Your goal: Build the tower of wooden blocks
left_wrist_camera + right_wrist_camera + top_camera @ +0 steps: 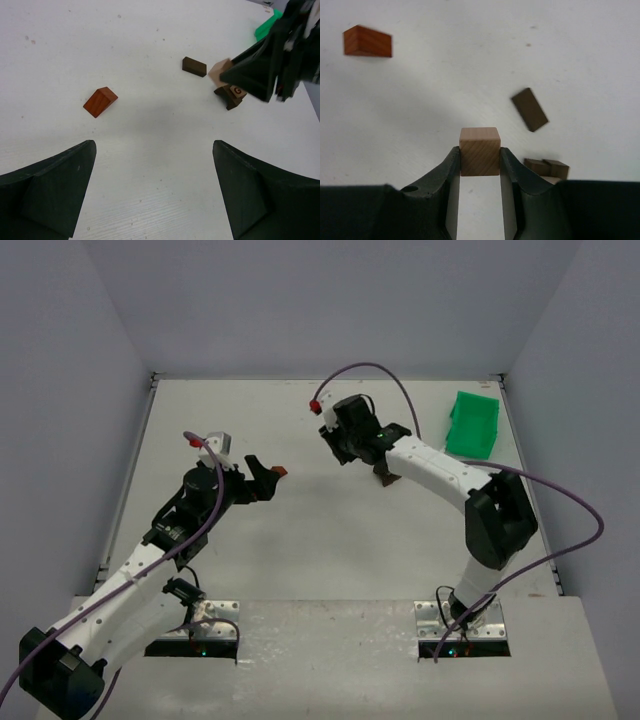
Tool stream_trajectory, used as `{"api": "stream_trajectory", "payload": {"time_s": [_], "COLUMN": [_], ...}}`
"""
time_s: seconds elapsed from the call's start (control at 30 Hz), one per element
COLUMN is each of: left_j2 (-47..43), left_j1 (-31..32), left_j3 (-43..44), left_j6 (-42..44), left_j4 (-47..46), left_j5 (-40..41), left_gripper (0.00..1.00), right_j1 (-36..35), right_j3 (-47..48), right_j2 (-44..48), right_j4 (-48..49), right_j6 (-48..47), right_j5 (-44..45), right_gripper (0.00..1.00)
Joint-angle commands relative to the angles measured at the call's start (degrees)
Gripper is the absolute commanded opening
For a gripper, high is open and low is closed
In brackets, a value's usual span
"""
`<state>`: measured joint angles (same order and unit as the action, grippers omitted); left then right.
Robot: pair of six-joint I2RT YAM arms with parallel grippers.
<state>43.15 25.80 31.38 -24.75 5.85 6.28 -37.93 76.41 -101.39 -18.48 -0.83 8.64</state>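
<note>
My right gripper [479, 156] is shut on a light tan cube [479, 150], held off the table; the cube [220, 71] hangs just above and beside a small pile of dark brown blocks [230, 95]. That pile [546, 167] is partly hidden behind my right finger. A flat dark brown block [530, 109] lies alone on the table, and a reddish-brown block [100, 101] sits further off. My left gripper [154, 147] is open and empty, hovering short of the reddish-brown block [281, 472].
A green plastic bin [472, 425] stands at the back right of the white table [300, 540]. Grey walls close the table in on three sides.
</note>
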Motion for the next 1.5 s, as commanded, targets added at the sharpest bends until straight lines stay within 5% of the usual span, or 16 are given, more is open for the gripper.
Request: {"api": "stream_trajectory", "payload": {"time_s": [0.0, 0.37, 1.47], "left_j2": [-1.23, -0.48, -0.26], "left_j1": [-0.17, -0.14, -0.21], "left_j3": [0.09, 0.24, 0.18], "left_j6": [-0.56, -0.56, -0.38], "left_j4": [-1.54, -1.78, -1.99], "left_j5": [0.57, 0.51, 0.06], "left_gripper": [1.0, 1.0, 1.0], "right_j1": [8.81, 15.88, 16.04], "right_j3": [-3.02, -7.6, -10.24], "right_j2": [5.84, 7.95, 4.48], "right_j4": [-1.32, -1.25, -0.43], "right_j6": [2.11, -3.19, -6.29], "right_j5": [2.71, -1.37, -0.15], "right_gripper": [0.17, 0.19, 0.32]}}
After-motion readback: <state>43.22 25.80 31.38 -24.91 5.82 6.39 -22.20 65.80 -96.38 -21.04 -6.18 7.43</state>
